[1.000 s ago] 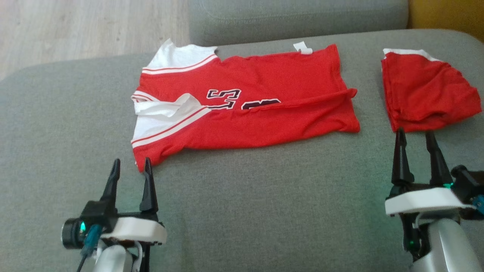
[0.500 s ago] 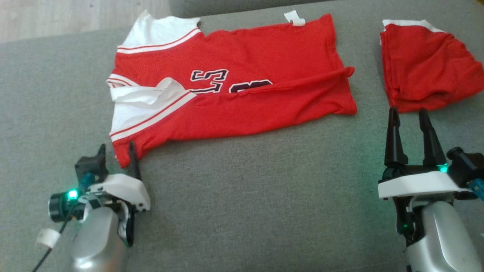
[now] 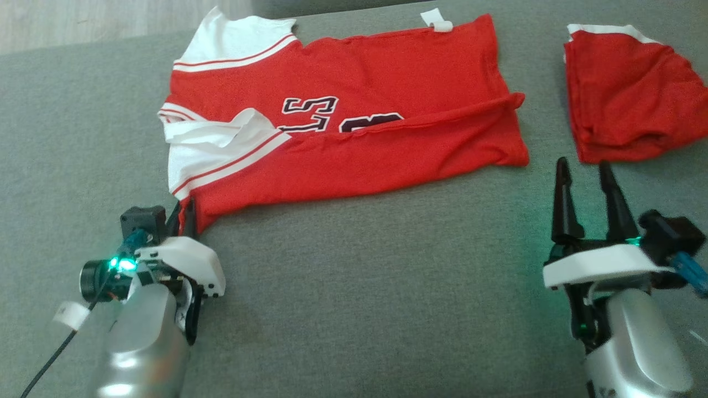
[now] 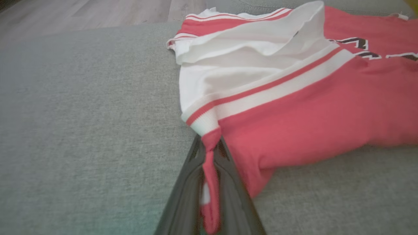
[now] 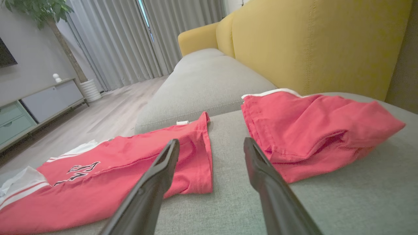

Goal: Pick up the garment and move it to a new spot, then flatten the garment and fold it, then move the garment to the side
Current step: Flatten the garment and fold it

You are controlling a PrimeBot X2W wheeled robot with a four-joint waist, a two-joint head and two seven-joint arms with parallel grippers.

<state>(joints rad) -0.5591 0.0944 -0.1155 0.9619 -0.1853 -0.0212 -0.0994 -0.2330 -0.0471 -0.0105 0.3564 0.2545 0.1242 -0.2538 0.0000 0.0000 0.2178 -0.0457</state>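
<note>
From the head camera I can't make out most of the left claw (image 3: 185, 213). Its white housing (image 3: 188, 262) covers the fingers, leaving just the tips visible at the jersey (image 3: 387, 72) corner. A red fold hides the lower part of the black lettering (image 3: 310, 108). The second red garment (image 3: 630, 94) is cut off by the right edge. In the left wrist view the pinched corner is blurred, and the jersey runs past the right edge.

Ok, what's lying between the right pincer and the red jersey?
Nothing. In the head view, only a stretch of bare grey cushion separates the open right pincer from the red jersey. The right wrist view shows the same.
</note>
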